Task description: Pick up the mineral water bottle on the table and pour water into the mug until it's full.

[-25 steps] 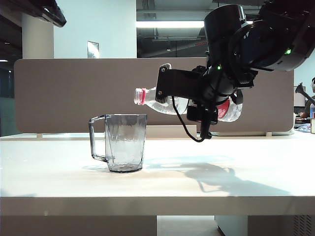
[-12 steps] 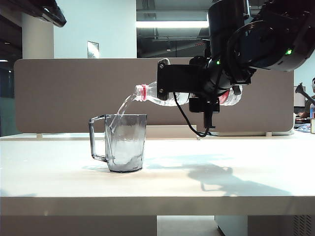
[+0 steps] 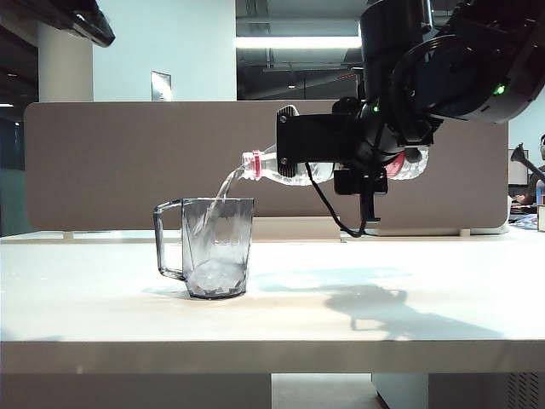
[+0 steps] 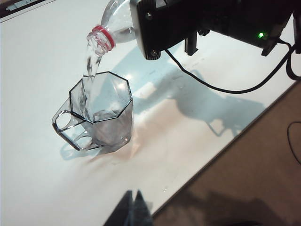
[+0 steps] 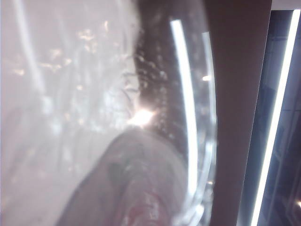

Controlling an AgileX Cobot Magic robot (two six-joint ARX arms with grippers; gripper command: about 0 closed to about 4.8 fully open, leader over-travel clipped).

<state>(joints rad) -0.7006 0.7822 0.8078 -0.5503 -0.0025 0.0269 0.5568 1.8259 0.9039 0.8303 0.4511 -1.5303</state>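
1. Grip state: the right gripper [image 3: 341, 162] is clamped on the mineral water bottle [image 3: 281, 170], holding it nearly level in the air above the table [image 3: 426, 324], mouth tipped slightly down over the mug [image 3: 217, 247].
2. Left gripper [image 4: 134, 209]: it hangs above the table's front edge, apart from all objects. Only the dark fingertips show, pressed together with nothing between them.
3. Mug position: it stands upright on the table, left of centre and set back from the front edge, handle facing the left edge.
4. Spill risk: the water [image 3: 223, 192] falls as a thin arc just inside the mug's rim. A steeper tilt would probably lengthen the arc and overshoot the far wall.
5. Overflow risk: only the bottom is filled; late levelling would flood the table.
6. Slip risk: the bottle is thin, clear, ribbed plastic, wet inside, and may deform or rotate within the jaws.
7. Materials: the mug is smoky grey, faceted, transparent plastic with a squared handle; it is light and could shift if bumped. The table is smooth, matt white.
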